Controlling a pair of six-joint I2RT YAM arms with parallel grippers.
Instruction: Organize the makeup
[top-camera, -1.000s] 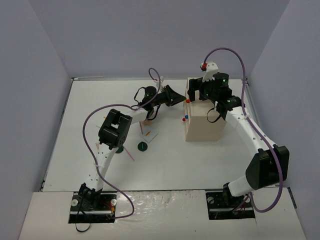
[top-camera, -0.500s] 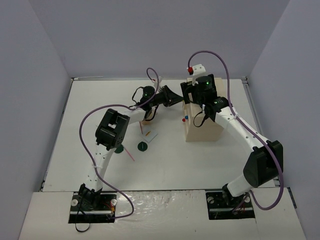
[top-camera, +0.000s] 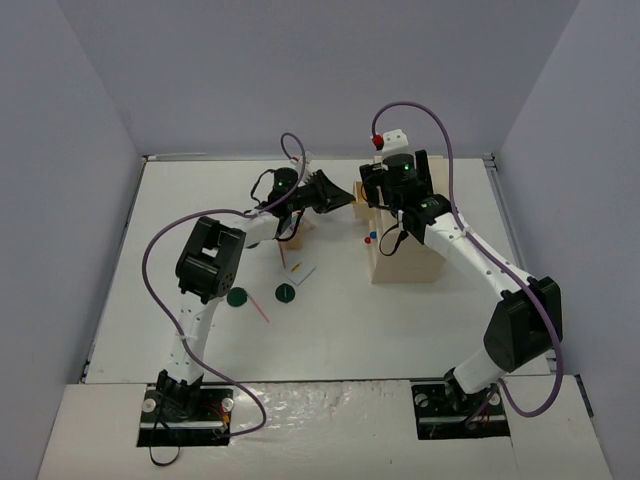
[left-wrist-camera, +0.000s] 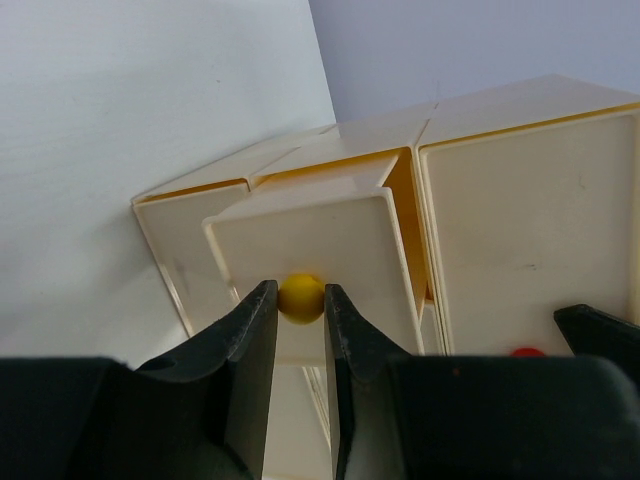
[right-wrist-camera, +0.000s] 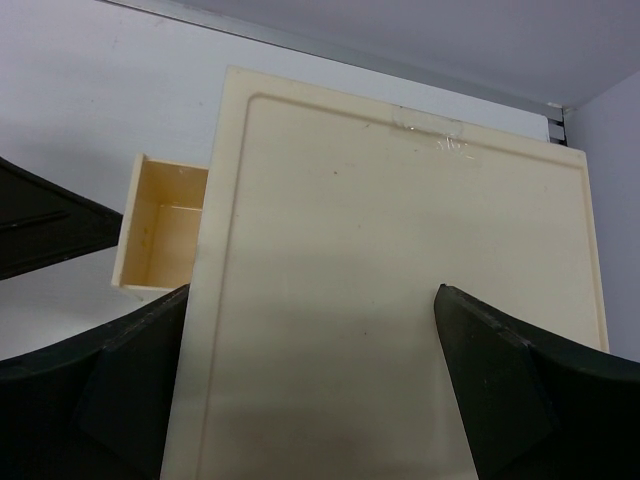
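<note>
The makeup lies on the table left of the drawer box (top-camera: 410, 255): two dark green discs (top-camera: 236, 296) (top-camera: 285, 293), a white card (top-camera: 300, 270) and a thin pink pencil (top-camera: 259, 308). My left gripper (top-camera: 350, 196) (left-wrist-camera: 297, 290) is shut on the yellow knob (left-wrist-camera: 301, 300) of the box's middle drawer (left-wrist-camera: 310, 240), which stands pulled partway out. The drawer's inside (right-wrist-camera: 160, 235) looks bare. My right gripper (top-camera: 393, 198) (right-wrist-camera: 312, 290) hovers open just over the box's flat top (right-wrist-camera: 400, 250), its fingers spread wide and holding nothing.
A red knob (top-camera: 365, 239) and a blue knob (top-camera: 371, 234) show on the box's lower drawers. Another thin pencil (top-camera: 283, 255) lies under the left forearm. Grey walls close in the table at the back and both sides.
My right arm has swung slightly left, its gripper staying above the box's top. The left gripper has drawn slightly left with the yellow knob, and the drawer has come out.
</note>
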